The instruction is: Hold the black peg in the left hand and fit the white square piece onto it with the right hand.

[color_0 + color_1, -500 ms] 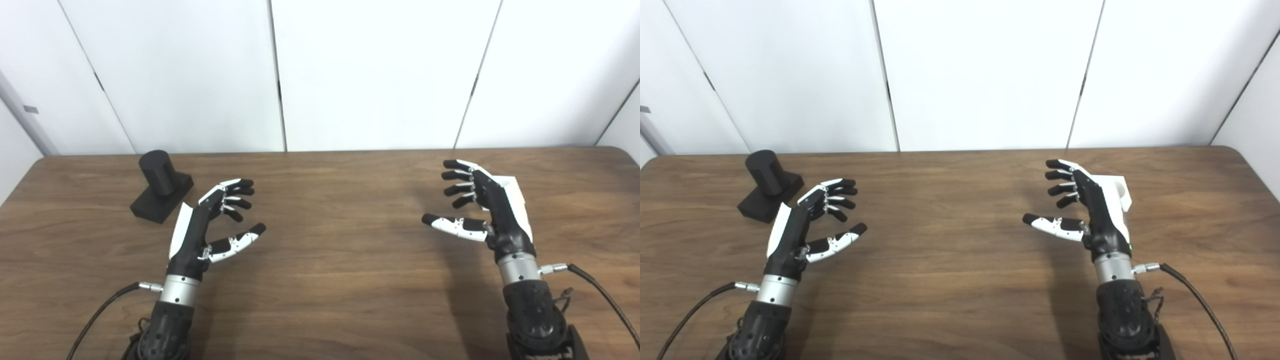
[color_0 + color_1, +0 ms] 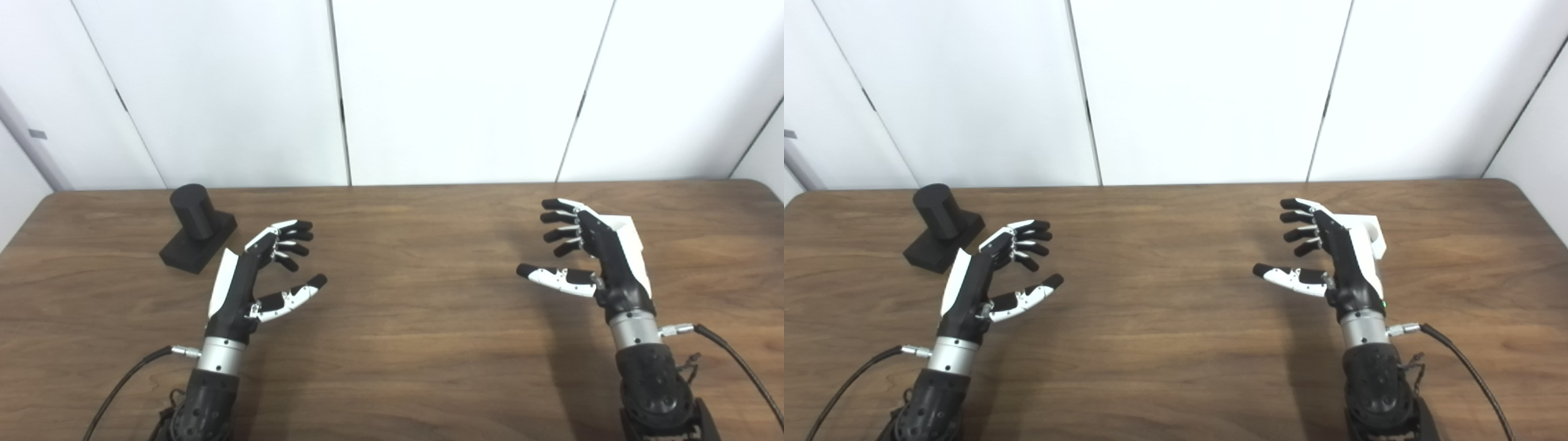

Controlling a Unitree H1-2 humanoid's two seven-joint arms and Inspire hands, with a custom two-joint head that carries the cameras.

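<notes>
**Hovering hands, peg and white piece on a wooden counter**

Spanning the whole lower part of both views is a dark brown wood-grain counter [image 2: 404, 343] with rounded far corners. Behind it stand plain white wall panels [image 2: 453, 92] split by thin dark seams, the outer ones slanting.

At about 10 o'clock on the counter sits the black peg [image 2: 195, 211]: a short matte cylinder, upright, on a flat square black base turned at an angle to the counter's edge. Nothing touches it.

At about 2 o'clock lies the white square piece [image 2: 1369, 236], a blocky white part; the right eye view shows a round opening at its far end. The right robot hand partly hides it, so I cannot tell whether it is touched.

The left robot hand [image 2: 257, 275] is raised over the counter near the peg, at the peg's 4 o'clock, apart from it. Its fingers are curled loosely and spread from the thumb, holding nothing.

The right robot hand [image 2: 1329, 257] is just beside the white piece, on its 9 o'clock side, palm facing the counter's middle. Its fingers [image 2: 1298, 220] are apart and its thumb juts out toward 9 o'clock, with nothing between them.

A black cable [image 2: 735, 361] runs from each wrist.
</notes>
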